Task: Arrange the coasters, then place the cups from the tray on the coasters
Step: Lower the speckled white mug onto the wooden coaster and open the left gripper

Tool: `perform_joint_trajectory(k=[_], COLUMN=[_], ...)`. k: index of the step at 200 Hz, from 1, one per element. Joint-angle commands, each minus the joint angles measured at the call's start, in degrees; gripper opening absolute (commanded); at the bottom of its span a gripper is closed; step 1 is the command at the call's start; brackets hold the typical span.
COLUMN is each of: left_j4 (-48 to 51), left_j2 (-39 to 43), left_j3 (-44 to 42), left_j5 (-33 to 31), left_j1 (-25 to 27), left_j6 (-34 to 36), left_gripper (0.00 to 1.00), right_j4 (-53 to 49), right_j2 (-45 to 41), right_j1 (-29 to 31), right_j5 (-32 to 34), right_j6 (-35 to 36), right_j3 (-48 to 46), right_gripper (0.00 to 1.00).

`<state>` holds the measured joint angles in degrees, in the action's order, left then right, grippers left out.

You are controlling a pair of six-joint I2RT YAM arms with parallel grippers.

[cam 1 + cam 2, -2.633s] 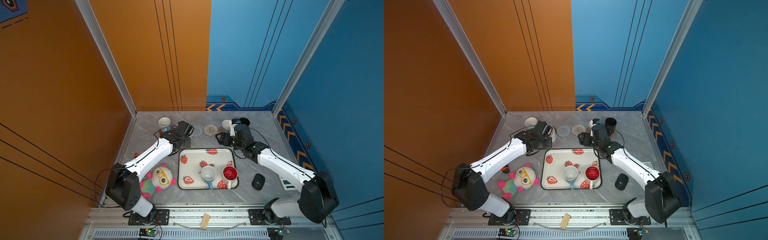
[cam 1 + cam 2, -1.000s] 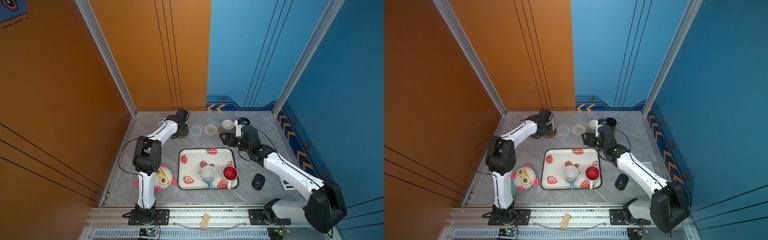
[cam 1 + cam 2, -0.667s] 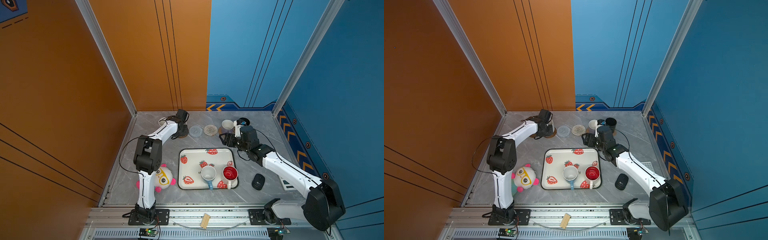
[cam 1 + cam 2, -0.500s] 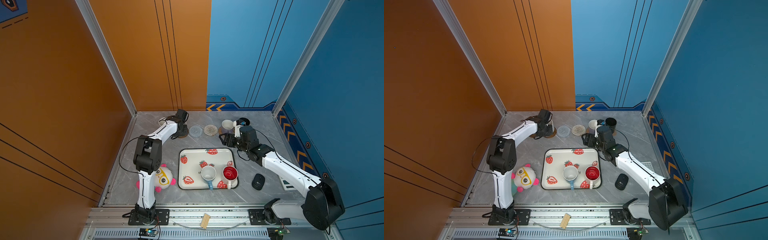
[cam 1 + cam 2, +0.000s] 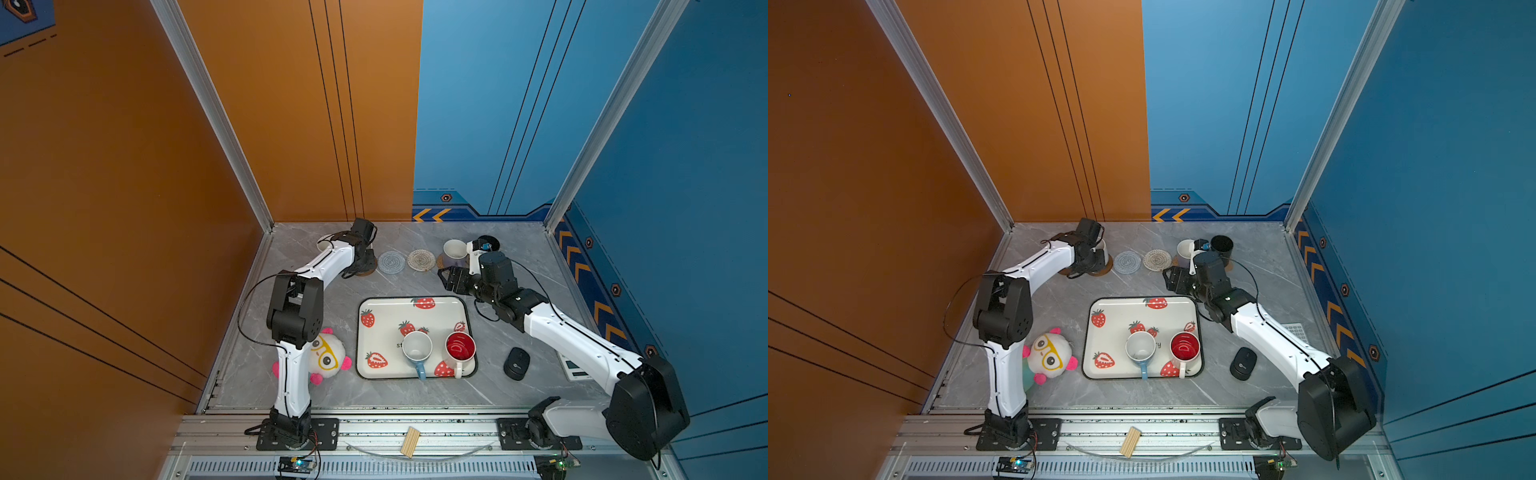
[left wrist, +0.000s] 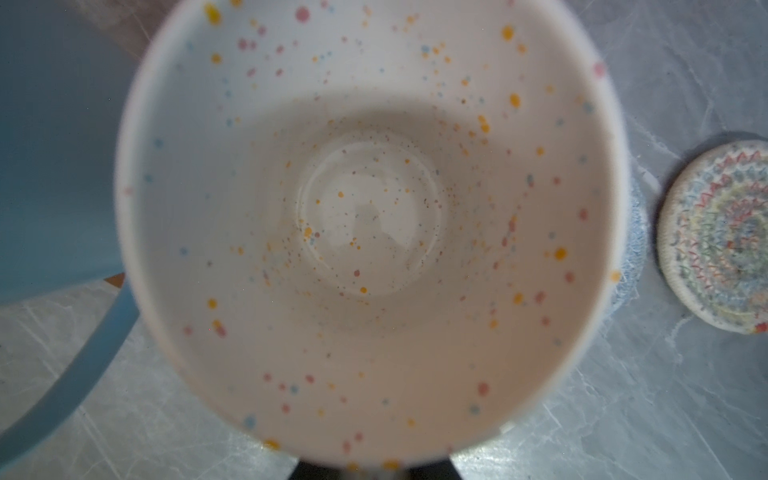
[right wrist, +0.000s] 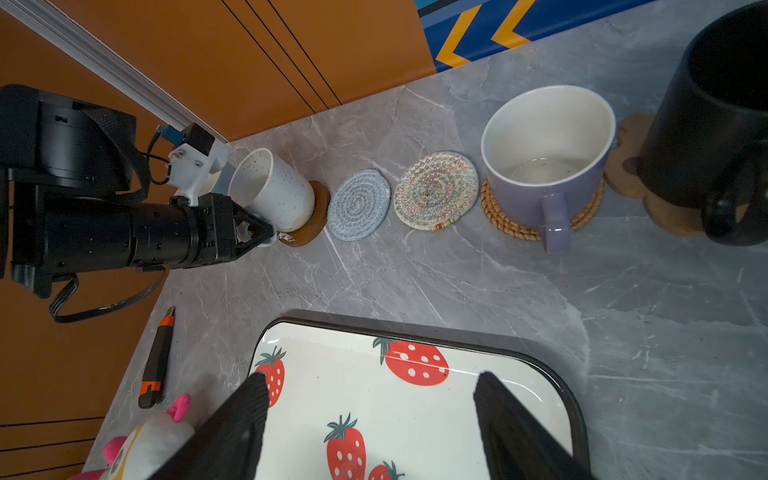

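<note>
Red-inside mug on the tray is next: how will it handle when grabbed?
The red-inside mug looks glazed ceramic: probably stiff, slippery and breakable. Upright on a wide base, it seems unlikely to tip. It looks empty, so likely fairly light.

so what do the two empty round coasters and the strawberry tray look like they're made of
Grey coaster: coiled cotton-like rope, matte; a spiral of stitched cord shows. Cream coaster: the same coiled rope, with coloured zigzag stitching. Tray: hard and glossy, likely enamelled metal or melamine; light glints on its white face and dark rim, but the look leaves that open.
</note>
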<state>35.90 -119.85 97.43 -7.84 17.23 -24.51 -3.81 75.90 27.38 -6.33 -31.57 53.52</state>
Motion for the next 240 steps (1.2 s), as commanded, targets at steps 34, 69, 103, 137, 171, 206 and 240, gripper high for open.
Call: perform_joint_trajectory(k=[34, 69, 103, 137, 171, 206, 240], left_j4=[-2.9, -2.9, -4.7, -8.4, -11.4, -17.7, -26.3], left_j2=[1.8, 4.6, 12.3, 22.0, 31.5, 39.1, 43.6], left_j3=[-0.1, -1.9, -7.3, -13.2, -18.8, -26.0, -33.4], left_j5=[0.7, 0.1, -4.6, -7.9, -16.7, -20.5, -17.5], left_j1=[-0.4, 0.1, 2.6, 5.5, 11.8, 19.8, 24.7], left_j6=[-0.4, -0.3, 0.5, 0.8, 1.1, 2.5, 3.4], left_gripper=[0.30, 0.34, 0.35, 0.37, 0.40, 0.47, 0.50], right_j4=[1.1, 1.0, 1.2, 0.5, -0.6, -5.0, -13.4], right_j2=[0.0, -0.5, -0.6, -0.6, -1.3, -1.4, -4.1], right_j1=[0.2, 0.4, 0.6, 1.1, 2.3, 4.4, 5.5], right_j5=[-0.5, -0.5, -0.3, 0.0, 2.4, 4.4, 6.9], right_j6=[-0.3, -0.3, -0.3, -0.3, -0.5, 1.3, 3.0], right_j3=[1.0, 0.9, 0.9, 1.3, 1.8, 4.5, 7.3], right_gripper=[0.77, 0.77, 0.77, 0.77, 0.77, 0.77, 0.77])
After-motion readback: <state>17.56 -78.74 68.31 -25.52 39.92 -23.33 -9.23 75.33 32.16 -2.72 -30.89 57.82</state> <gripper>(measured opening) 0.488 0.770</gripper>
